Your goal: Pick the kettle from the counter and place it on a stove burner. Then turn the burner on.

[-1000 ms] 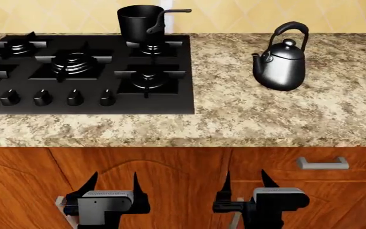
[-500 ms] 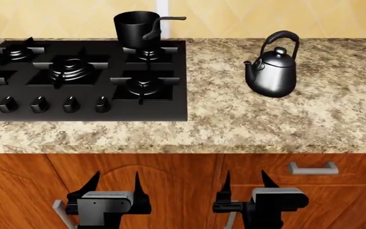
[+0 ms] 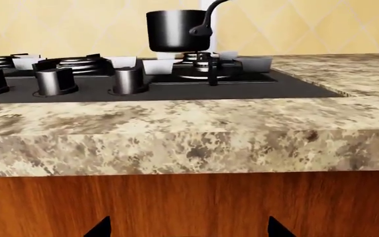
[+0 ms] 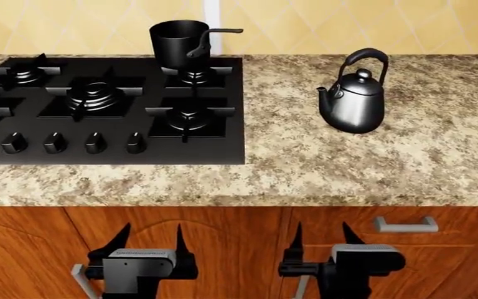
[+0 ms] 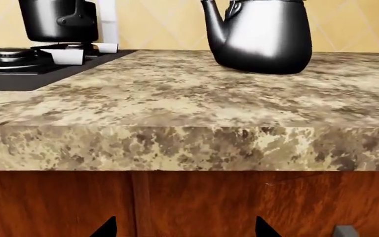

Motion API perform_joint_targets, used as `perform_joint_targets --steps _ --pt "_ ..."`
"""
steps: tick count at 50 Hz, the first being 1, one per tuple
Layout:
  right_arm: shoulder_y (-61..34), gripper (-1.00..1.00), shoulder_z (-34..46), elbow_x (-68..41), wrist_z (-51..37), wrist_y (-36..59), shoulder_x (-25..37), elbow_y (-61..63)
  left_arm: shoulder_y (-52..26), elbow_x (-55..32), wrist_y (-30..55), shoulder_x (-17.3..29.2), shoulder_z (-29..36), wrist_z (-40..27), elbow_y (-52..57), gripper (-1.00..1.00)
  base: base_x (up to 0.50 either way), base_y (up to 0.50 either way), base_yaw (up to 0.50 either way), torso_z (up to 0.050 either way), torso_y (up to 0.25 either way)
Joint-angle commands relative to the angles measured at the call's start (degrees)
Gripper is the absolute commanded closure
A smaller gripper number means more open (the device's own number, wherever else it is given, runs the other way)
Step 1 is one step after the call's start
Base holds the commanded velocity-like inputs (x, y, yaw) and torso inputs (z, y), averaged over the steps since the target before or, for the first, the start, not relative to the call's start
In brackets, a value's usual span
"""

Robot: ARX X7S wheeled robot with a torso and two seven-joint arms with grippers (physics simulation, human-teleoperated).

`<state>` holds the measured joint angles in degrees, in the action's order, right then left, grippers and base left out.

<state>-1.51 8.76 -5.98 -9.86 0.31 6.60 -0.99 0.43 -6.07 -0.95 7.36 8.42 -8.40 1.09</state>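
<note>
Kettle first: it stands upright on the speckled beige-and-brown granite table [image 4: 372,156], well right of the black five-burner cooktop [image 4: 222,146], whose near right burner [image 4: 189,115] is free. The glossy dark-grey round-bellied metal kettle [image 4: 353,99] looks rigid, fairly weighty and slippery on the belly, so the tall arched black handle [image 4: 363,59] seems the sensible hold. Both the left claw [image 4: 152,240] and right claw [image 4: 320,235] hang below the table edge, spread open and empty.
</note>
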Motion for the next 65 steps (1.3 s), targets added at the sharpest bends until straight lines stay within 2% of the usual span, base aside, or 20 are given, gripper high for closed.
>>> perform_joint_targets --steps 1,3,4,5,9,10,12,13,14,15,16,17,18,23,35,37,45,65 --pt "1.49 -1.00 -0.15 -3.16 -1.75 7.47 0.40 9.98 1.31 -2.38 5.66 1.58 -0.63 -1.04 10.22 -1.00 0.00 0.00 0.00 0.000 0.000" --pt "3.14 -1.00 0.85 -4.95 -4.04 22.16 2.58 27.17 2.95 -2.85 15.28 4.70 -1.48 -1.92 26.50 -1.00 0.00 0.00 0.00 0.000 0.000" --pt "2.02 -1.00 -0.71 -9.91 -4.52 29.73 2.64 35.77 2.50 -1.28 22.21 7.62 -1.05 -1.99 33.12 -1.00 0.00 0.00 0.00 0.000 0.000" --pt "0.34 -1.00 0.58 -8.14 -6.27 34.06 3.76 44.23 2.12 -3.55 25.92 8.48 -2.94 -1.66 36.28 -1.00 0.00 0.00 0.00 0.000 0.000" --pt "-8.79 -1.00 3.47 -9.30 -9.85 55.29 6.40 57.97 -0.36 -13.43 42.98 11.87 -11.74 -2.54 50.52 -1.00 0.00 0.00 0.00 0.000 0.000" --pt "-11.20 -1.00 1.49 -12.02 -10.18 61.17 5.44 60.77 -1.54 -15.82 46.89 12.45 -14.11 -3.00 53.27 -1.00 0.00 0.00 0.00 0.000 0.000" --pt "-18.38 -1.00 0.24 -28.61 -24.95 63.32 13.44 60.98 -5.07 -21.49 54.93 13.30 -18.27 -3.78 57.98 -1.00 0.00 0.00 0.00 0.000 0.000" --pt "-23.31 -1.00 -0.04 -37.21 -33.55 64.01 17.81 60.97 -7.48 -27.89 57.06 16.71 -19.39 -8.29 58.88 -1.00 0.00 0.00 0.00 0.000 0.000" --pt "-27.52 -1.00 -5.53 -45.80 -42.14 67.89 17.93 59.64 -11.27 -36.48 57.82 23.44 -19.46 -16.89 58.89 -1.00 0.00 0.00 0.00 0.000 0.000" --pt "-30.67 -1.00 -6.89 -54.40 -47.01 69.15 18.22 58.34 -14.94 -45.08 59.08 27.05 -20.94 -23.12 58.87 -1.00 0.00 0.00 0.00 0.000 0.000" --pt "-32.67 -1.00 -6.81 -62.99 -48.29 70.03 18.40 57.14 -18.52 -53.67 62.02 29.18 -21.53 -26.24 58.59 -1.00 0.00 0.00 0.00 0.000 0.000" --pt "-33.57 -1.00 -6.69 -69.27 -48.48 70.30 18.47 56.21 -20.57 -58.21 63.05 30.16 -22.15 -27.42 57.97 -1.00 0.00 0.00 0.00 0.000 0.000" --pt "-34.19 -1.00 -7.16 -68.82 -48.49 69.62 18.06 54.56 -23.47 -61.41 65.10 31.87 -22.47 -29.28 56.41 -1.00 0.00 0.00 0.00 0.000 0.000" --pt "-38.08 -1.00 -5.78 -67.40 -50.24 70.92 17.54 52.29 -29.21 -65.18 69.13 34.72 -21.02 -32.56 53.88 -1.00 0.00 0.00 0.00 0.000 0.000" --pt "-37.16 -1.00 -4.56 -60.32 -46.11 66.51 17.87 51.40 -29.58 -64.58 68.34 35.18 -20.29 -32.52 54.30 -1.00 0.06 0.00 0.00 0.000 0.000" --pt "-38.80 -1.00 -5.62 -62.86 -47.45 67.20 18.11 51.72 -29.14 -65.12 68.09 35.44 -21.03 -32.84 54.43 -1.00 0.23 0.00 0.00 0.000 0.000" --pt "-38.88 -1.00 -4.54 -62.14 -47.53 66.96 17.80 51.26 -31.52 -67.15 68.65 35.81 -20.11 -34.15 53.65 -1.00 0.23 0.00 0.00 0.000 0.000" --pt "-37.62 -1.00 -2.80 -61.15 -47.26 66.20 18.17 50.78 -31.85 -68.24 68.46 36.63 -19.45 -35.38 53.35 -1.00 0.21 0.00 0.00 0.000 0.000"
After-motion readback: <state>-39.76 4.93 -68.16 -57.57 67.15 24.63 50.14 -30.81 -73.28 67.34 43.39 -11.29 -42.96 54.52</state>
